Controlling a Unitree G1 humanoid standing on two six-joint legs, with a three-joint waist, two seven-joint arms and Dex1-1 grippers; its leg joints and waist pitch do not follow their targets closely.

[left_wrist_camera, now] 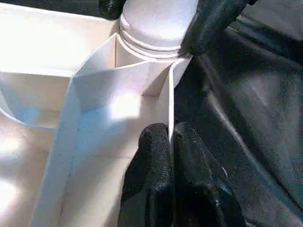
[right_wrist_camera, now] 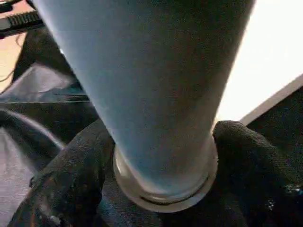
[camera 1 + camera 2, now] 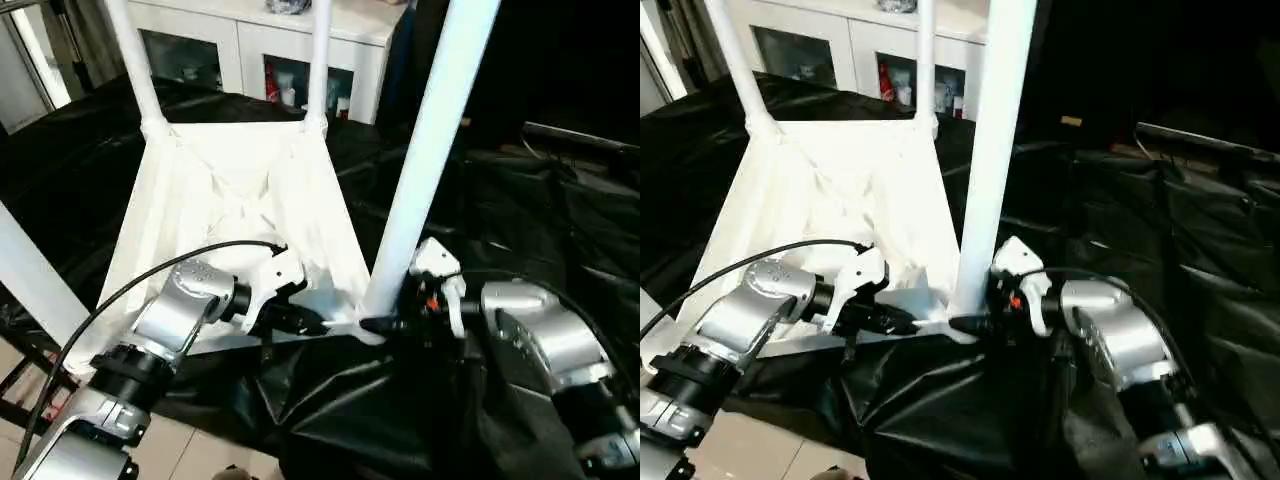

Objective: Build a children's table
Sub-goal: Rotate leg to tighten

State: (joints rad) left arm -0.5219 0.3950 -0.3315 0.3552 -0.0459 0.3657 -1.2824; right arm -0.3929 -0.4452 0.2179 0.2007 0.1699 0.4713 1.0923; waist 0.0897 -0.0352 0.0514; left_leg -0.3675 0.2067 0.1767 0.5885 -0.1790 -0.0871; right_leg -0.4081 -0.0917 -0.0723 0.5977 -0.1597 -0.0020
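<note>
The white plastic rectangular tabletop (image 3: 235, 215) lies upside down on a crinkled, glossy black plastic sheet (image 3: 520, 230), ribbed X-braced underside up. Beyond it stands a white cabinet with glass doors (image 3: 260, 50), with small items behind the panes. Two smooth white tapered tube legs (image 3: 133, 65) rise from the far corner sockets, and part of another white tube crosses at the left near the robot.

Nearest, the fourth white tube leg (image 3: 425, 150) stands upright in the near right corner's round socket (image 1: 154, 35), a ringed collar at its foot. The right gripper (image 3: 385, 323) has its black, grainy fingers (image 2: 66, 184) on either side of that leg's base, one against each flank of the tube, just above the collar, clasping it.

The left gripper (image 1: 171, 142) is clenched on the tabletop's thin near rim wall (image 1: 169, 101): its two black fingertips (image 1: 154, 146) press from both sides, with the wall edge between them. The socket sits just beyond those fingertips, and the right gripper's dark pads flank the leg there. A black cable (image 3: 150, 270) arcs over the left silver forearm (image 3: 175, 310).
</note>
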